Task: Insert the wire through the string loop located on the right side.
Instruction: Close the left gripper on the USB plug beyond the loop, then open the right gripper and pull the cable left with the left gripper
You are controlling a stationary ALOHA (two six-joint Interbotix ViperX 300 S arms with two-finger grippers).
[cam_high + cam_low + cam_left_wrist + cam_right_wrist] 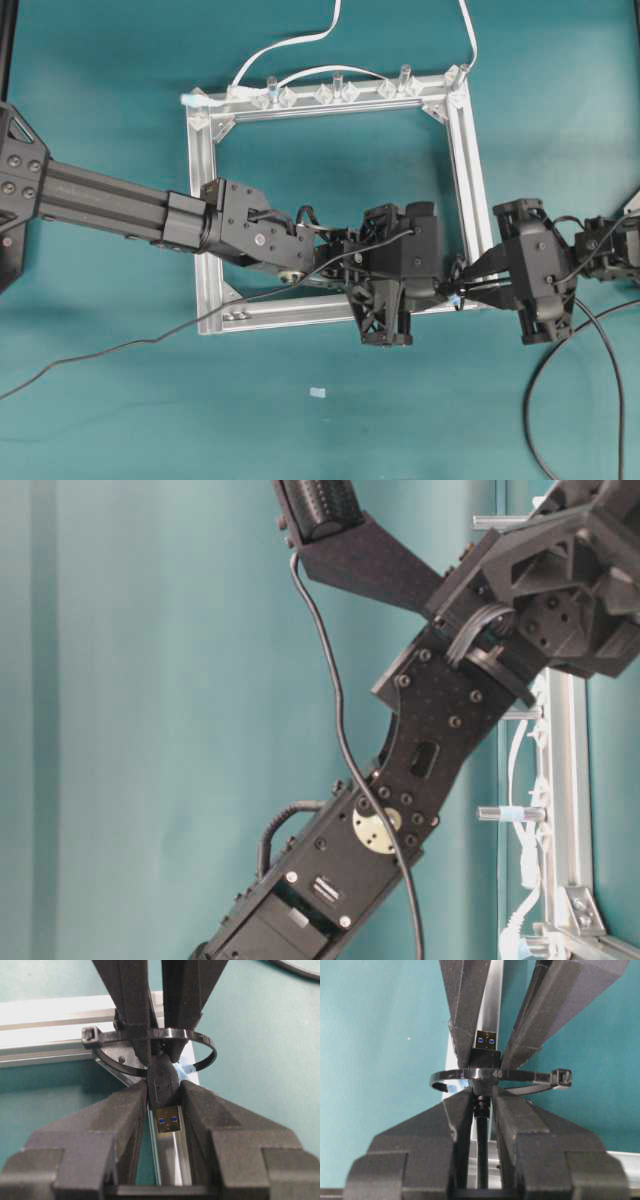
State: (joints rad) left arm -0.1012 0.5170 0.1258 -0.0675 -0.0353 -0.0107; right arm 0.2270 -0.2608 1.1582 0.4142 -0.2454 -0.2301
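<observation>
The wire's dark plug sits pinched between the fingertips of my left gripper, its metal tip pointing at the camera. The string loop, a thin black band, rings the wire just behind the plug. Beyond the loop, my right gripper's fingers come down onto the wire. In the right wrist view my right gripper is shut on the wire just before the string loop, and the plug lies past it between the left fingers. Overhead, my left gripper and right gripper meet at the frame's lower right corner.
A square aluminium frame lies on the teal table, and clear clips and a white cable sit along its far bar. A thin black cable trails off to the left, and more black cables curl at the right.
</observation>
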